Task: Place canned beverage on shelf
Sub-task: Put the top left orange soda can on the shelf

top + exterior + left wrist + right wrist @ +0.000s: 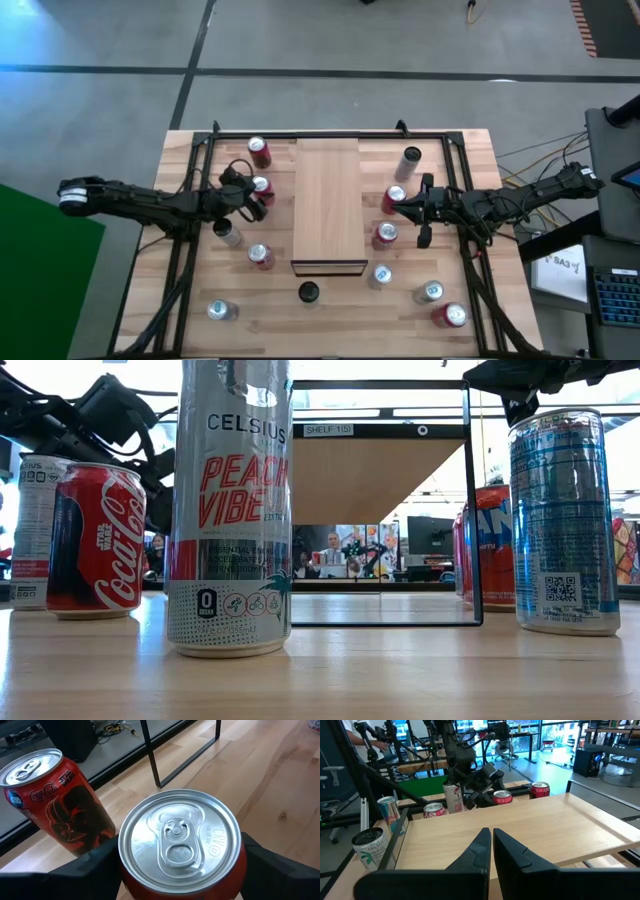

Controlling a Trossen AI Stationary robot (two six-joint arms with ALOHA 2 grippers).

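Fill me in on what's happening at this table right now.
The left end effector has its fingers on either side of a red can left of the shelf, beside a second red can; whether it is lifted is unclear. The right end effector, fingers closed and empty, hovers at the shelf's right edge. The shelf top is bare, and other cans stand around it on the table.

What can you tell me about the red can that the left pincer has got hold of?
The red can stands upright on the tabletop left of the shelf. It looks like aluminium, with a silver lid and an unopened pull tab. The left pincer grips it, one dark finger on each side. A Star Wars Coca-Cola can stands close beside it.
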